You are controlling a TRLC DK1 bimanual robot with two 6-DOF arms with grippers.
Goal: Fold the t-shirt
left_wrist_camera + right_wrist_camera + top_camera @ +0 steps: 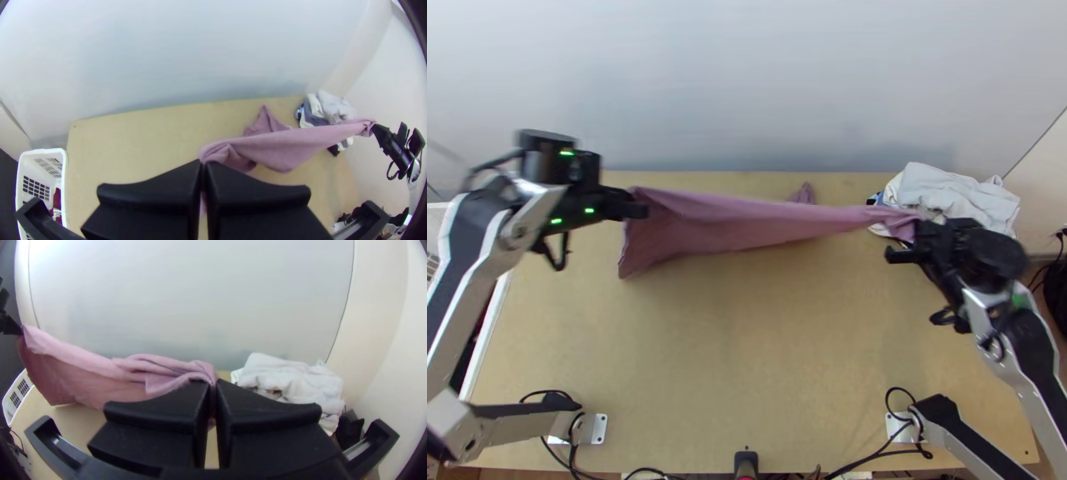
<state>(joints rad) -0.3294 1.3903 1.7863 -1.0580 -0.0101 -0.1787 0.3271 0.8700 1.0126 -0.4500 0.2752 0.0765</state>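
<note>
Holding one mauve t-shirt point(747, 224) between two grippers, over the far part of the desk point(747, 344)!
And look: the left gripper point(641, 210) pinches one end, cloth hanging wide there; the right gripper point(917, 230) is clamped on the other, narrow and bunched. One heap of clothes point(951, 192) sits by the right gripper, one white basket point(65, 178) at the desk's left side.
</note>
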